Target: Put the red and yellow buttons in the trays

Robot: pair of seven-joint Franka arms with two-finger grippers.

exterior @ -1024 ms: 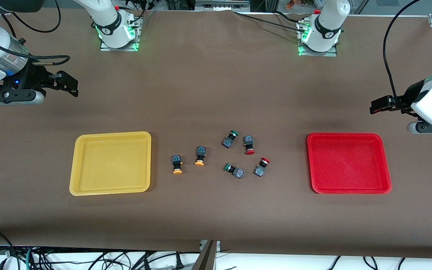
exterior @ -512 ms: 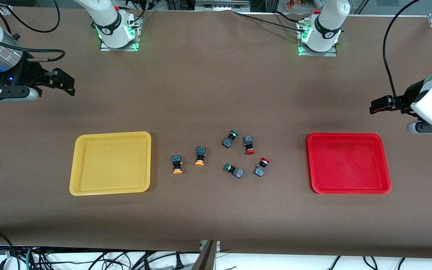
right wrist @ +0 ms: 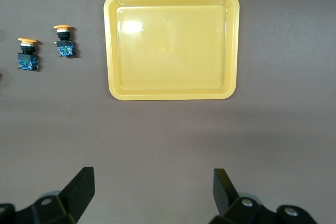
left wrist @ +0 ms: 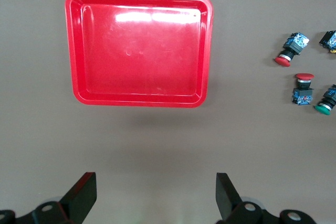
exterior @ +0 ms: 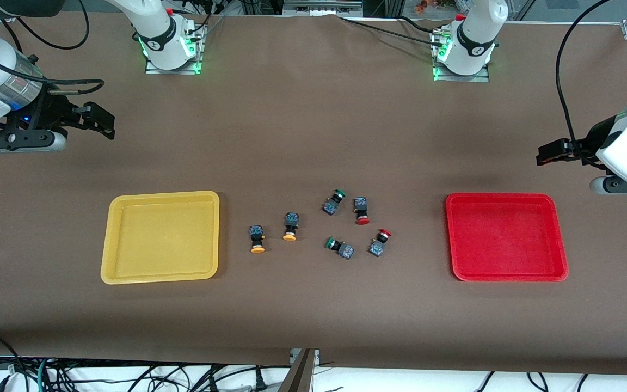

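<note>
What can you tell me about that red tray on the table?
The red tray is a shallow rounded rectangle with a raised rim, seemingly glossy plastic, since light glints off its floor. It lies flat on the brown table toward the left arm's end, with nothing in it. Nothing touches it except the table; the nearest button, a red-capped one, lies apart from it on the table.

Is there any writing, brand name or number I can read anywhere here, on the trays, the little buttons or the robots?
None can be read.
yellow tray: plain, no text.
red tray: plain, no text.
buttons: tiny marks on the dark bodies, too small to read.
round badge on the left arm's base: a sign, too small to make out.
round badge on the right arm's base: likewise unreadable.
</note>
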